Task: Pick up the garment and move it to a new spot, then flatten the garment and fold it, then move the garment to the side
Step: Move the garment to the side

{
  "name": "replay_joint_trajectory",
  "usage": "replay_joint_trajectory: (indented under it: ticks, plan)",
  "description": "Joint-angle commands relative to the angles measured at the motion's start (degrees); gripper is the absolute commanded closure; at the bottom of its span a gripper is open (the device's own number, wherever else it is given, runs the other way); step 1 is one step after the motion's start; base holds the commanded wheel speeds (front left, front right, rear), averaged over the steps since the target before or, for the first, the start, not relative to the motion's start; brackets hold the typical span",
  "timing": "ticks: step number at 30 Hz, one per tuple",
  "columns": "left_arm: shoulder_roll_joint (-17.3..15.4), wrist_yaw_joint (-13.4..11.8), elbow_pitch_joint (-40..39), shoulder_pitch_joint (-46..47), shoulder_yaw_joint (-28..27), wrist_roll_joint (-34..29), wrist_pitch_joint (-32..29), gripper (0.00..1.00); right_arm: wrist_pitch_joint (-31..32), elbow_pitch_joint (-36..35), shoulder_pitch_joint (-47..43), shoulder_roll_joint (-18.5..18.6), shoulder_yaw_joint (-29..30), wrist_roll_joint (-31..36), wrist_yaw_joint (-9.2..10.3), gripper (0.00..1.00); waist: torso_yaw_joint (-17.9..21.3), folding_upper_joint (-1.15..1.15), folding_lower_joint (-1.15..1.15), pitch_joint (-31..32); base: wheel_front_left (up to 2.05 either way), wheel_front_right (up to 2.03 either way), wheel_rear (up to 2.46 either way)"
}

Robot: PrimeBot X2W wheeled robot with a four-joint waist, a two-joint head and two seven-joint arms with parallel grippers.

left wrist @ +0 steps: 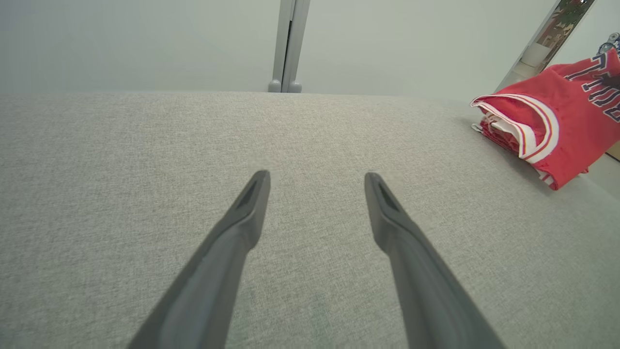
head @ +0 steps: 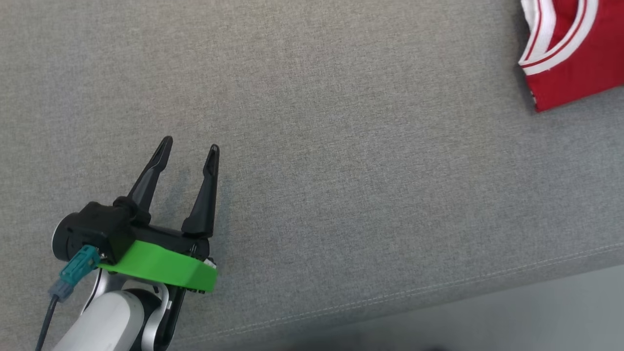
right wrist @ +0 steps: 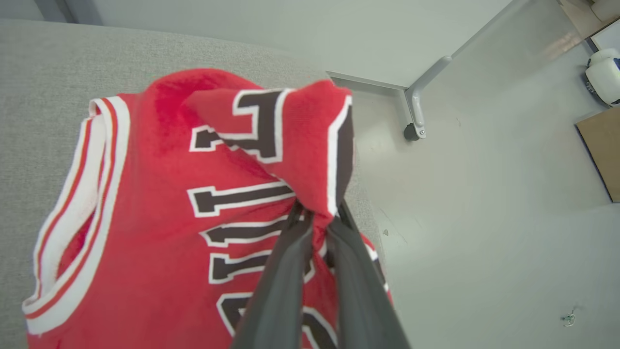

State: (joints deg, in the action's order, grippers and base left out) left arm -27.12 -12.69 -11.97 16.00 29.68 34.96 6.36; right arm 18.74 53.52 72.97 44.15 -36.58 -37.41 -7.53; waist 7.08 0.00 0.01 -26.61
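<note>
i am holding the right end effector clamped on a bunched fold of the red jersey, which is lying folded at the counter's right edge. the left end effector is hovering with fingers apart, empty. the cloth is looking soft, light and droopy, so i am favouring a grip through the thick folded layers.

Folded red, white-trimmed jersey at grey surface edge, one fold raised.

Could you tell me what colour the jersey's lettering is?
Dark, nearly black, outlined in white, on the red jersey; clearest in the right wrist view.
</note>
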Motion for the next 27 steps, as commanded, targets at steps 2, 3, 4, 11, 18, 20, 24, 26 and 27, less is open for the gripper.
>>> replay_joint_trajectory:
  ticks: [2,3,4,11,18,20,24,26,27]
  plan:
    - [-0.4,-0.4,-0.4,1.0,0.0,-0.6,-0.2,0.0,-0.2,1.0,1.0,0.9,0.1,1.1,0.1,1.0,-0.7,0.0,-0.01,-1.0,0.0,0.0,0.0]
    - [-0.5,-0.4,-0.6,1.1,0.0,-0.6,-0.2,0.0,-0.5,1.5,1.3,1.1,0.1,1.7,0.1,1.0,-0.8,0.0,-0.01,-1.2,0.0,0.0,0.0]
    - [-0.6,-0.4,-0.7,1.2,0.1,-0.7,-0.4,0.0,-0.7,2.0,1.7,1.4,0.0,2.3,0.1,1.0,-0.9,0.0,-0.01,-1.4,0.0,0.0,0.0]
    - [-1.0,-0.5,-1.5,2.0,0.6,-1.3,-1.1,0.0,-3.6,6.7,3.3,1.1,0.3,7.4,0.1,1.0,-2.2,0.0,-0.01,-3.5,0.0,0.0,0.0]
    - [-1.8,-1.0,-2.1,2.0,0.4,-1.6,-1.7,0.0,-8.0,13.6,4.4,-0.2,1.5,12.6,0.1,0.49,-3.1,0.0,-0.01,-5.5,0.0,0.0,0.0]
    - [-2.2,-1.2,-2.3,1.8,0.2,-1.6,-1.9,0.0,-9.6,15.3,4.6,-0.9,2.0,13.5,0.1,0.0,-3.0,0.0,-0.01,-5.9,0.0,0.0,0.0]
    - [-2.6,-1.5,-2.9,1.6,0.0,-1.8,-2.1,0.0,-12.1,18.4,4.4,-1.6,4.2,14.9,0.1,0.0,-2.4,0.0,-0.01,-6.3,0.0,0.0,0.0]
    - [-2.8,-1.6,-3.0,1.7,0.0,-1.8,-2.3,0.0,-13.4,19.2,3.2,-2.3,5.3,15.4,0.1,0.0,-2.1,0.0,-0.01,-6.3,0.0,0.0,0.0]
    - [-2.8,-1.7,-3.0,1.7,0.0,-1.7,-2.4,0.0,-14.0,19.5,2.6,-2.6,5.6,15.6,0.1,0.0,-1.9,0.0,-0.01,-6.2,0.0,0.0,0.0]
